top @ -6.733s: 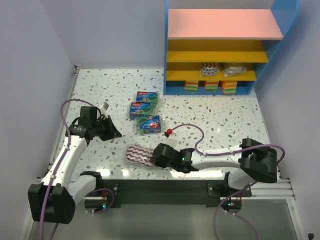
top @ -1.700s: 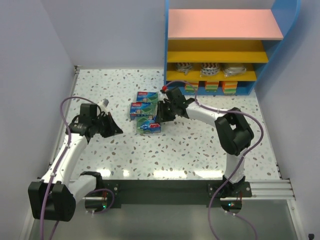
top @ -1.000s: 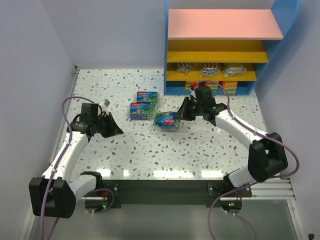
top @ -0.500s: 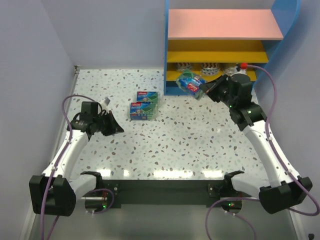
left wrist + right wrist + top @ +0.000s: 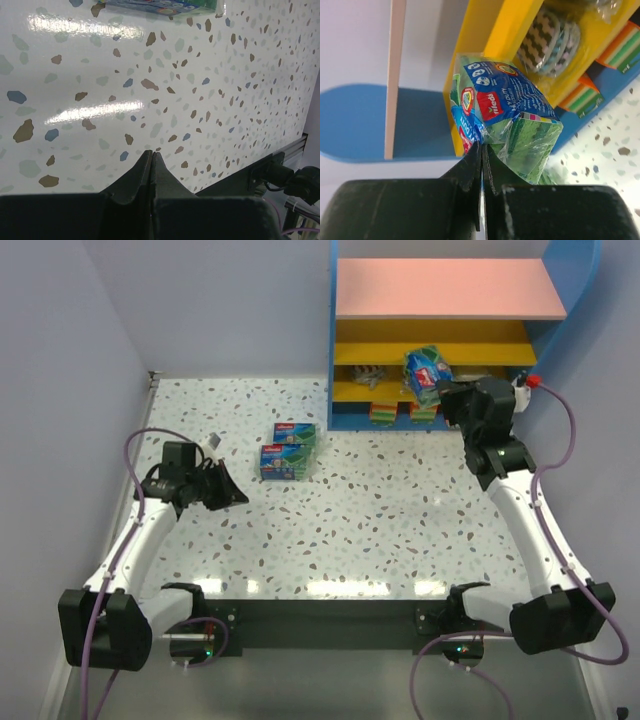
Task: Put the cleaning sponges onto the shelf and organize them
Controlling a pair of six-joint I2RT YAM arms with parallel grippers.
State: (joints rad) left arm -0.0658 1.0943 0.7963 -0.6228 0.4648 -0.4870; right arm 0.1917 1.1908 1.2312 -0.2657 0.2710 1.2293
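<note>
My right gripper (image 5: 443, 390) is shut on the wrapper edge of a green and blue sponge pack (image 5: 426, 373), held up in front of the shelf (image 5: 440, 302) at its middle yellow board. In the right wrist view the gripper (image 5: 482, 148) pinches the pack (image 5: 502, 112) by its wrapper. Two more green and blue packs (image 5: 288, 451) lie on the table. Striped pads (image 5: 369, 373) and orange-yellow-green blocks (image 5: 383, 413) sit in the shelf's lower levels. My left gripper (image 5: 236, 497) is shut and empty, low over the table at the left; it also shows in the left wrist view (image 5: 151, 153).
The shelf's blue side walls (image 5: 333, 340) stand at the back right. A grey wall (image 5: 60, 390) runs along the left. The left wrist view shows the table's front edge and rail (image 5: 272, 167) and the edge of a pack (image 5: 160, 5).
My right arm lifted one green and blue pack from the table group, carried it right and up, and now holds it at the shelf's middle board. The left arm barely moved.
</note>
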